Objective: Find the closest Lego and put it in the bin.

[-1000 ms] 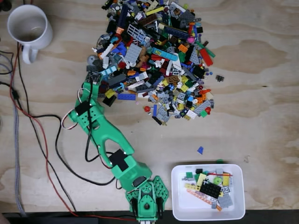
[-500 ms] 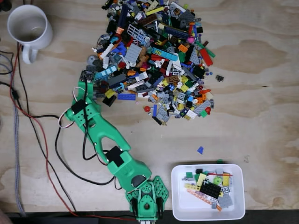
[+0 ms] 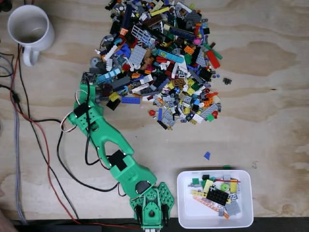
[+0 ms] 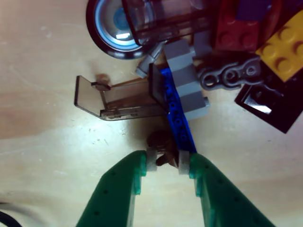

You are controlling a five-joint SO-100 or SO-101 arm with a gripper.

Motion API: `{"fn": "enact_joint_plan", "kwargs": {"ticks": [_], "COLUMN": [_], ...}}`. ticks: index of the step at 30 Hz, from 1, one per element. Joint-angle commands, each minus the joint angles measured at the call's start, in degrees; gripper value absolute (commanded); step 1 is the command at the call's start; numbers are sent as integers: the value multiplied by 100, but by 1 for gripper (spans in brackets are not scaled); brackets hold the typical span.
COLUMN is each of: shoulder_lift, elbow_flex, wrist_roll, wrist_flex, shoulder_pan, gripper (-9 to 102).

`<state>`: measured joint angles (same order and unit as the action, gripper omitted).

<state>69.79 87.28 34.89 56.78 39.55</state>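
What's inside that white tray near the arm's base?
The white tray holds a small heap of Lego pieces: a black plate, yellow, green, grey and orange bits. Whatever lies beneath that heap is covered; the tray's lower-left corner is bare.

Since a second ago the green arm (image 3: 104, 140) swings leftward in the fixed view, carrying the claw (image 3: 88, 79) from the pile's (image 3: 161, 63) lower-left edge further out along it, with barely any shift in the last half-second.

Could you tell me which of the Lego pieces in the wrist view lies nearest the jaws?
The small brown piece, sitting between the fingertips, beside the long blue piece's near end.
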Motion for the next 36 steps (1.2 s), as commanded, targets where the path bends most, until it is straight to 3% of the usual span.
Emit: {"fn": "enact_joint_plan", "kwargs": {"ticks": [1, 12, 22, 28, 36], "shoulder_lift": [70, 158, 914, 2057, 3850], "elbow_flex": [-396, -606, -1028, -1011, -422], "wrist_roll": [105, 97, 334, 940, 2232], "wrist_flex": [-88, 141, 1380, 2373, 3524], "shoulder_pan": [-35, -105, -896, -2602, -5897], "gripper": [8, 3, 2, 2, 3]}}
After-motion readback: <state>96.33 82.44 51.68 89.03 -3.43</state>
